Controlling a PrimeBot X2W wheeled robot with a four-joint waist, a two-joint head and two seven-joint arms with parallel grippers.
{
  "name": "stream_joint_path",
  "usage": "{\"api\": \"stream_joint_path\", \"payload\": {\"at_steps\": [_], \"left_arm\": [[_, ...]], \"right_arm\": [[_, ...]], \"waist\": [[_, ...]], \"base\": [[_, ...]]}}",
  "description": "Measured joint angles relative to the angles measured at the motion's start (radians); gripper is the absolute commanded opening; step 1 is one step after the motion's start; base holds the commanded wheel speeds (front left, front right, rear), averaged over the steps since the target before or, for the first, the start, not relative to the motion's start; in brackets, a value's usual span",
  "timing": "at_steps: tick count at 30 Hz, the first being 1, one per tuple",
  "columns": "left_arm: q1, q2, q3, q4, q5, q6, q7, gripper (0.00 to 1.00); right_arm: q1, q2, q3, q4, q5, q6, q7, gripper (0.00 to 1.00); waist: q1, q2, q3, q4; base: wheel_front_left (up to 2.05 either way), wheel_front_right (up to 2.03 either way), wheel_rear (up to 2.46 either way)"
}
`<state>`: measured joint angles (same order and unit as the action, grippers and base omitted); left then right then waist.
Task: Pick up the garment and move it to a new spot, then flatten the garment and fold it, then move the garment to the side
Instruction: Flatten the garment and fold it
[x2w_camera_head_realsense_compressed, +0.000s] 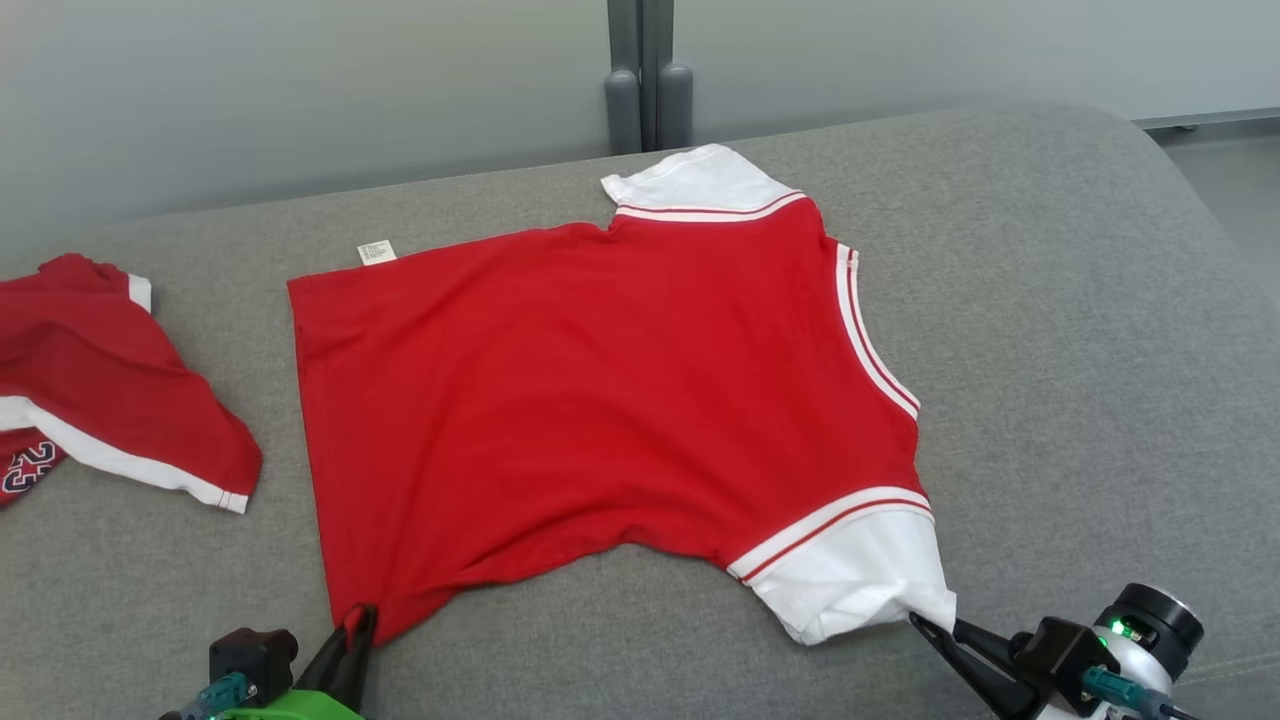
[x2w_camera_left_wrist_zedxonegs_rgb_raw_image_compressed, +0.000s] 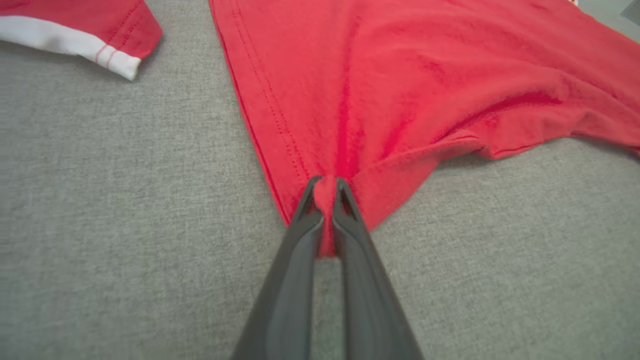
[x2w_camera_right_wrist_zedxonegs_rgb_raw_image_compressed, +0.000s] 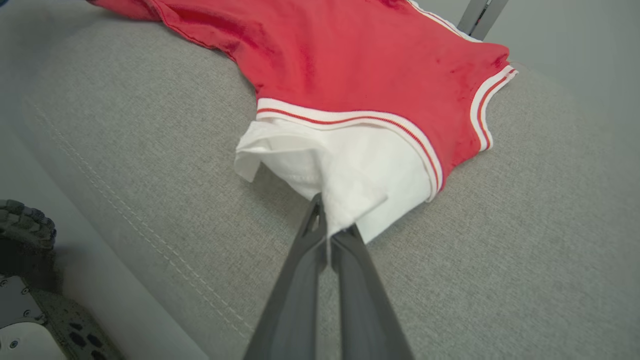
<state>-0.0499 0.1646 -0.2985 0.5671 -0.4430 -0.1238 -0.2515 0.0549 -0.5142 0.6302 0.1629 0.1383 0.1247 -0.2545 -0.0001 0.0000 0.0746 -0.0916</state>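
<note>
The red shirt (x2w_camera_head_realsense_compressed: 600, 400) lies flat, long axis left-right, neck toward right.

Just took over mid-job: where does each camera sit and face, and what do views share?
Head view: on the head, looking forward and down at the red shirt on the grey cushion; left gripper lower left, right gripper lower right.
Left wrist view: on the left wrist, looking along its jaws, shut on the shirt's hem corner.
Right wrist view: on the right wrist, looking along its jaws, shut on the white sleeve.
Shared: head and left wrist views both show the second garment.
</note>
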Motion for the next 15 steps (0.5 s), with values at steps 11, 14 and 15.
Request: {"api": "stream_joint_path", "payload": {"at_steps": [11,14,15], "left_arm": [[0.0,0.015,-0.012,0.036,0.018,-0.001,0.0,0.0],[0.0,0.013,-0.012,0.038,0.018,-0.001,0.0,0.05],[0.0,0.012,-0.01,0.039,0.018,-0.001,0.0,0.38]], "right_arm": [[0.0,0.025,0.016,0.074,0.0,0.0,0.0,0.0],[0.0,0.038,0.018,0.081,0.0,0.0,0.0,0.11],[0.0,0.04,0.018,0.083,0.0,0.0,0.0,0.42]], "waist": [[0.0001,0.0,-0.008,0.022],[0.0,0.0,-0.013,0.02],[0.0001,0.0,-0.014,0.019]], "base": [[0.0,0.0,0.0],[0.0,0.0,0.0],[0.0,0.0,0.0]]}}
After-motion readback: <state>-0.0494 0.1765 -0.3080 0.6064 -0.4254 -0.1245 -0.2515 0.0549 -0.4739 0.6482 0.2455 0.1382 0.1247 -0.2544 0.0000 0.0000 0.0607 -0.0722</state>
